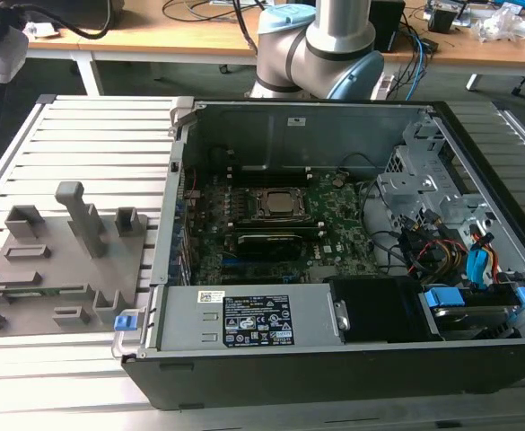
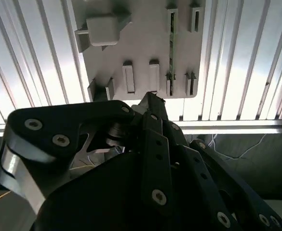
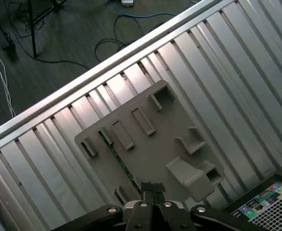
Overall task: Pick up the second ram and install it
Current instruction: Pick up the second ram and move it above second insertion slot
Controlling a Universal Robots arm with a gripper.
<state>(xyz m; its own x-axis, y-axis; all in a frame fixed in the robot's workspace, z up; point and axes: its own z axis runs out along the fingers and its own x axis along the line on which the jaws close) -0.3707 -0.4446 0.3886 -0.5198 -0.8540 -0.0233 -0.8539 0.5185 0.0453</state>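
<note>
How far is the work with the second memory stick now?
Done: nothing visible. The thin green circuit-board stick stands on edge in a slot of the grey plastic holder. In hand: the black gripper hangs above that holder, shut and empty. Left: lifting the stick and seating it in the open computer case.

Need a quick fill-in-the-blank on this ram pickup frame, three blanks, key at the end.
1. The thin ___ ram stick stands on edge in a slot of the grey plastic fixture tray.
2. That tray lies on the slatted aluminium table, to the exterior view's ___ of the open black computer case.
3. In the first wrist view the end effector hovers over the tray and holds ___.
Missing words: green; left; nothing.
</note>
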